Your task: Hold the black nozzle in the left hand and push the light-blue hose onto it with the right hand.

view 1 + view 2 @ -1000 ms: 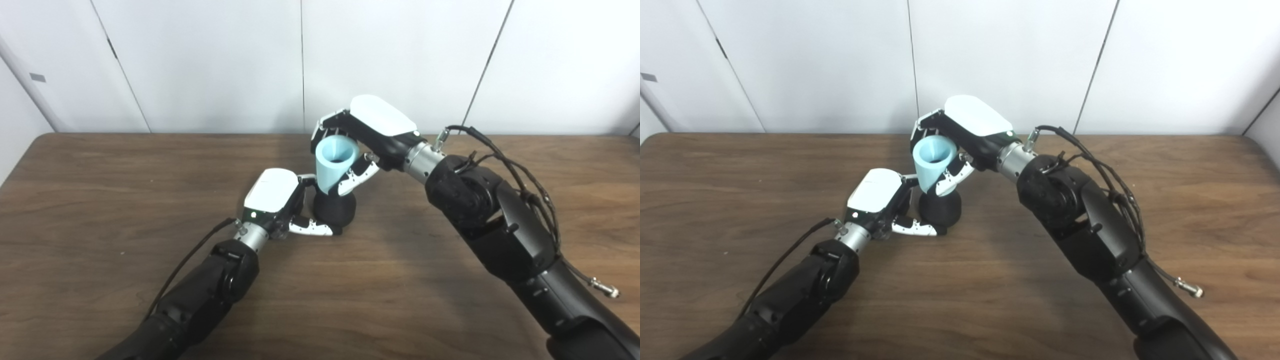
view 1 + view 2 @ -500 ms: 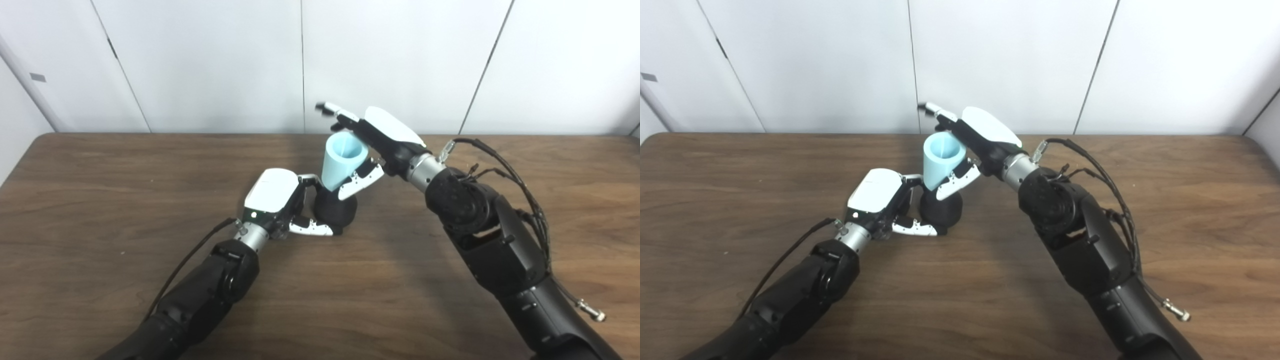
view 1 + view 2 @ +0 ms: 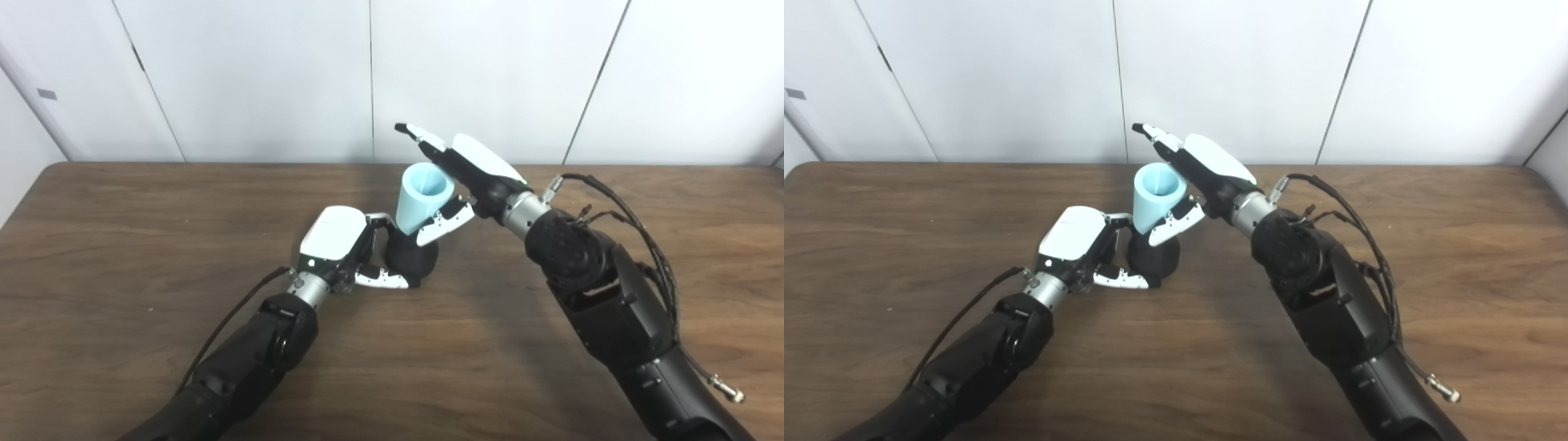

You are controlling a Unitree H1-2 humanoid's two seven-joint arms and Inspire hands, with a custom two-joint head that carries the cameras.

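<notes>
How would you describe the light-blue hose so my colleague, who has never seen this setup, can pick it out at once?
Look at the middle of the brown wooden table, where the two robot arms meet. The light-blue hose stands there on the black nozzle, between the left hand and the open right hand. It is the only pale blue thing, a short tapered tube with its wide open mouth upward.
</notes>
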